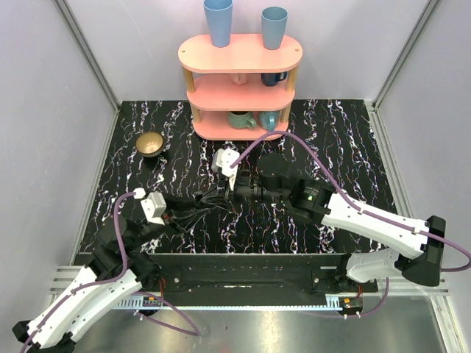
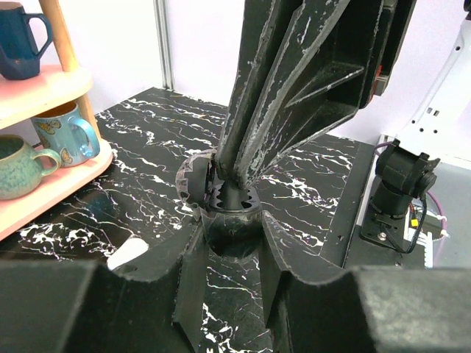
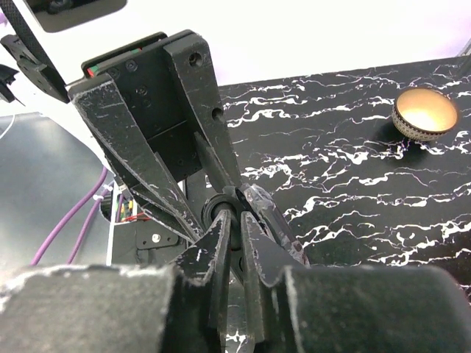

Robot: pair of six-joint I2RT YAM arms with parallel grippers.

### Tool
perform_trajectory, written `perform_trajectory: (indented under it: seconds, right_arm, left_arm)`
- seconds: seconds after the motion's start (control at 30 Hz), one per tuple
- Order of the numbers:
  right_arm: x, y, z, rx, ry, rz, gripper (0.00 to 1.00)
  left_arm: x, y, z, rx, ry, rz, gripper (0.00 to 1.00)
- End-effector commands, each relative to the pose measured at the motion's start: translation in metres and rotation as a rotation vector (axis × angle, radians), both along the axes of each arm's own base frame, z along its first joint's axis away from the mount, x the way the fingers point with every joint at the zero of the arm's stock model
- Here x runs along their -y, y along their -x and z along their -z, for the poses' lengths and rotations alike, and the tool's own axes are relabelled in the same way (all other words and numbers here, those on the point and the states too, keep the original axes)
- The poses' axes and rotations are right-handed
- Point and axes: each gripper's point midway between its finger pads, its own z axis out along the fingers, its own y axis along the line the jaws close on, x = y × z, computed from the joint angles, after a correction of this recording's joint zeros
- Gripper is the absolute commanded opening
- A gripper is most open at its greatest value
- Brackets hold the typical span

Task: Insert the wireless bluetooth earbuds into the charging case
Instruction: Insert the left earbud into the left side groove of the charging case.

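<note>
The left arm [image 1: 81,298] reaches up and to the right from its base. The right arm [image 1: 375,224] stretches left across the middle. Their tips meet nose to nose, low over the surface. The left gripper [image 2: 232,246] has its fingers apart. The right gripper [image 3: 237,239] has its fingers nearly together, with a thin gap. Whether either grips anything cannot be told.

A brown bowl [image 3: 422,114] sits ahead of the right gripper [image 3: 235,220], off to its right. A pink shelf [image 1: 243,57] with mugs [image 1: 241,120] and two blue cups [image 1: 218,22] stands farther right.
</note>
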Motion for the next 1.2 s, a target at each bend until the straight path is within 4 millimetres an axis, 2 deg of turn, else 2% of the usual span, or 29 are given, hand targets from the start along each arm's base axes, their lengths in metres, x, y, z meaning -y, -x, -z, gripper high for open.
perform_trajectory:
  seconds: [0.0, 0.1, 0.37, 0.7, 0.83, 0.93, 0.97, 1.07, 1.17]
  right_arm:
    - [-0.007, 0.003, -0.01, -0.021, -0.057, 0.001, 0.15]
    - [-0.006, 0.002, -0.004, -0.03, -0.047, 0.007, 0.15]
    - [-0.006, 0.012, 0.009, -0.075, 0.004, -0.039, 0.08]
    - [-0.008, 0.02, 0.014, -0.107, 0.031, -0.089, 0.06]
    - [-0.008, 0.019, 0.008, -0.094, 0.014, -0.083, 0.13]
    - [-0.005, 0.014, -0.005, -0.06, -0.022, -0.051, 0.25]
    - [-0.002, 0.013, -0.011, -0.047, -0.038, -0.038, 0.32]
    - [0.004, 0.005, -0.027, 0.0, -0.091, 0.009, 0.41]
    - [0.009, 0.002, -0.041, 0.04, -0.137, 0.031, 0.41]
  left_arm:
    - [-0.006, 0.0, -0.022, 0.067, 0.068, -0.025, 0.01]
    - [-0.007, 0.001, -0.024, 0.076, 0.082, -0.03, 0.01]
    - [-0.01, 0.0, -0.025, 0.081, 0.096, -0.043, 0.01]
    - [-0.014, -0.002, -0.027, 0.088, 0.116, -0.067, 0.01]
    - [-0.014, -0.003, -0.025, 0.082, 0.119, -0.074, 0.01]
    - [-0.013, -0.005, -0.024, 0.077, 0.114, -0.075, 0.01]
    - [-0.013, -0.005, -0.024, 0.077, 0.114, -0.075, 0.01]
    - [-0.012, -0.005, -0.023, 0.074, 0.111, -0.074, 0.01]
    - [-0.012, -0.007, -0.021, 0.069, 0.106, -0.079, 0.01]
